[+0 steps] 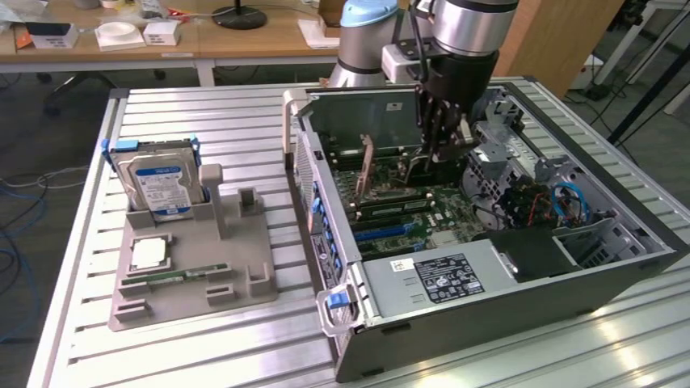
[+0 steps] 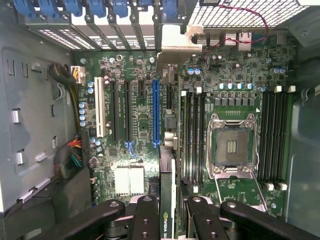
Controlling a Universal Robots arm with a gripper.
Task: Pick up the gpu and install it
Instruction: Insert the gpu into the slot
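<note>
The gpu (image 2: 167, 150) shows edge-on in the wrist view as a thin dark card with a green logo label near the fingers (image 2: 145, 217) and its silver bracket (image 2: 172, 45) toward the case's rear slots. My gripper (image 2: 167, 220) is shut on it, one finger on each face. The card stands upright over the motherboard (image 2: 135, 110), just beside the long blue slot (image 2: 156, 112). Whether it sits in a slot I cannot tell. In the exterior view my gripper (image 1: 440, 158) reaches down into the open computer case (image 1: 518, 307), with the gpu (image 1: 389, 166) below it.
On the exterior view's left, a grey holder (image 1: 232, 267) carries a silver hard drive (image 1: 160, 184), a processor chip (image 1: 149, 254) and a green memory stick (image 1: 161, 279). Inside the case are a power supply (image 1: 442, 277), an open processor socket (image 2: 232, 147), memory slots (image 2: 272, 135) and cables (image 2: 75, 155).
</note>
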